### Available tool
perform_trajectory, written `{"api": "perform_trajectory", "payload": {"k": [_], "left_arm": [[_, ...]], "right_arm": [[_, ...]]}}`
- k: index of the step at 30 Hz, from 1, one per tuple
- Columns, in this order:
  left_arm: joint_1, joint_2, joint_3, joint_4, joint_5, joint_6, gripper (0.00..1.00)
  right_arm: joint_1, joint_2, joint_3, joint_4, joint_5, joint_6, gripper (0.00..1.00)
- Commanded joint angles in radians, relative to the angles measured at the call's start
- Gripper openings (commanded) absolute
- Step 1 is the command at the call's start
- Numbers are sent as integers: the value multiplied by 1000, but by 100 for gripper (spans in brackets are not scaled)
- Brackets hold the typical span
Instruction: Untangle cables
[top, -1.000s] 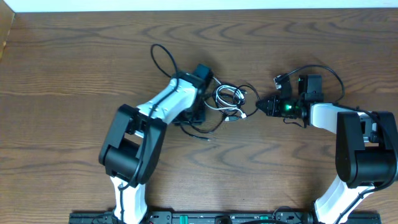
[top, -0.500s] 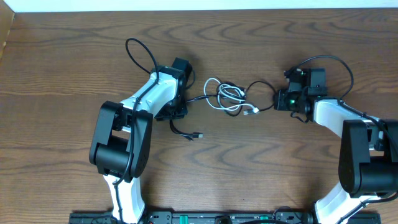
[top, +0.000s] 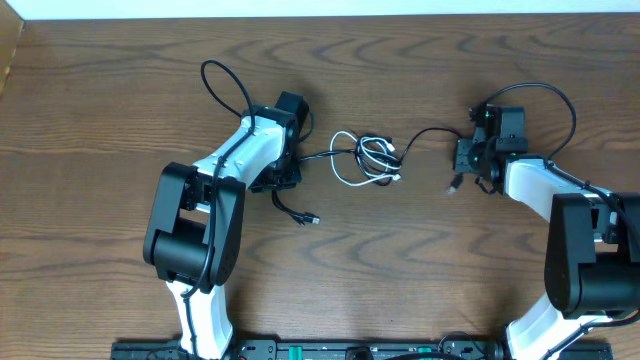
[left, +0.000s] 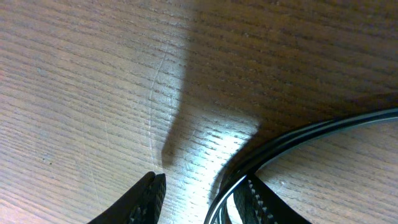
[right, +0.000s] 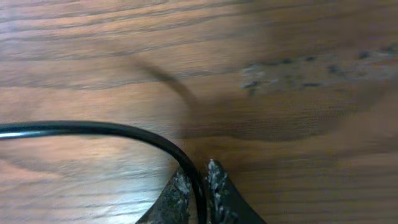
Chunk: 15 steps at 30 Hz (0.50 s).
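Note:
The cables lie as a small knot of white and black loops at the table's middle. From the knot a black cable arcs right to my right gripper, its plug end hanging just below. In the right wrist view that black cable runs between the tips of the right gripper, which is starting to open. Another strand leads left to my left gripper. In the left wrist view the left gripper stands open, with cable strands against its right finger.
A loose black cable end with a plug lies below the left gripper. Each arm's own thick black wire loops above it: the left arm's loop and the right arm's loop. The table's far edge runs along the top.
The left arm moved left early on, drawing a strand out of the knot, then held still. The right gripper moved right with the black cable, and the knot stayed compact.

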Motion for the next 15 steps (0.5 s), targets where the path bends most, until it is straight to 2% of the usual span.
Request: {"api": "perform_trajectory", "payload": {"k": [1, 7, 9, 15], "left_arm": [[7, 27, -3, 5, -31, 6, 41], [7, 27, -3, 1, -29, 7, 42], [7, 25, 2, -9, -29, 18, 46], [10, 24, 142, -148, 0, 37, 49]], "right_arm": [[-4, 80, -62, -51, 167, -7, 11], [-3, 80, -62, -51, 166, -6, 16], [-3, 80, -62, -51, 166, -6, 19], [-3, 80, -62, -47, 132, -6, 24]]}}
